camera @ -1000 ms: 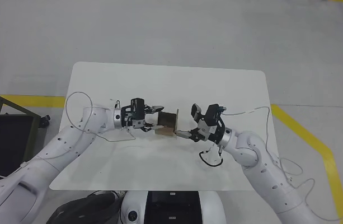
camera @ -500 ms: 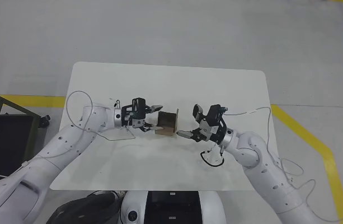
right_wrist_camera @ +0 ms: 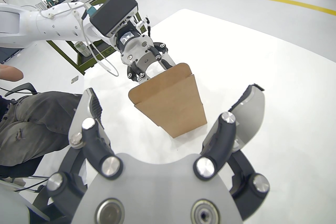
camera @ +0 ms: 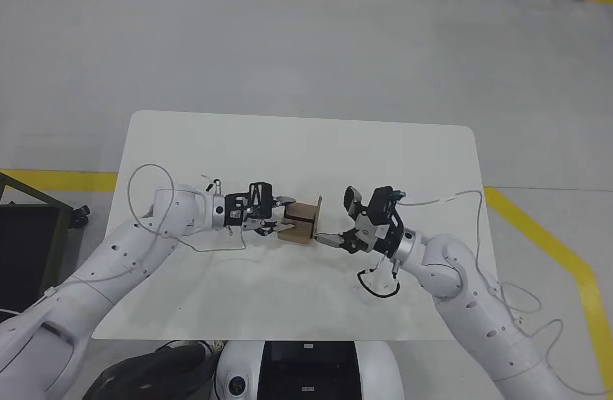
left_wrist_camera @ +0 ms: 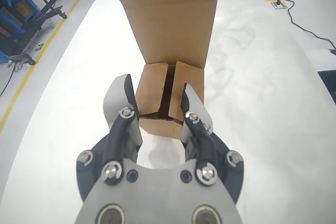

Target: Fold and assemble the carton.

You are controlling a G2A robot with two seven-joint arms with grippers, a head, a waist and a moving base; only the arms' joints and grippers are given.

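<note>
Where the carton (left_wrist_camera: 170,33) sits, left claw (left_wrist_camera: 156,83) straddles it, perhaps touching

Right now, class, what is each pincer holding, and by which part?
Left pincer straddles the flapped end of the carton; whether it grips cannot be told. Right pincer, open, holds nothing.

Carton (camera: 303,220) stands hard against the left gripper (left_wrist_camera: 157,83), with clearance before the right gripper (right_wrist_camera: 172,92).

The left gripper (left_wrist_camera: 157,82) points straight at the right gripper (right_wrist_camera: 173,91), its fingers partly apart. The right gripper faces it from nearby, fingers spread wide.
</note>
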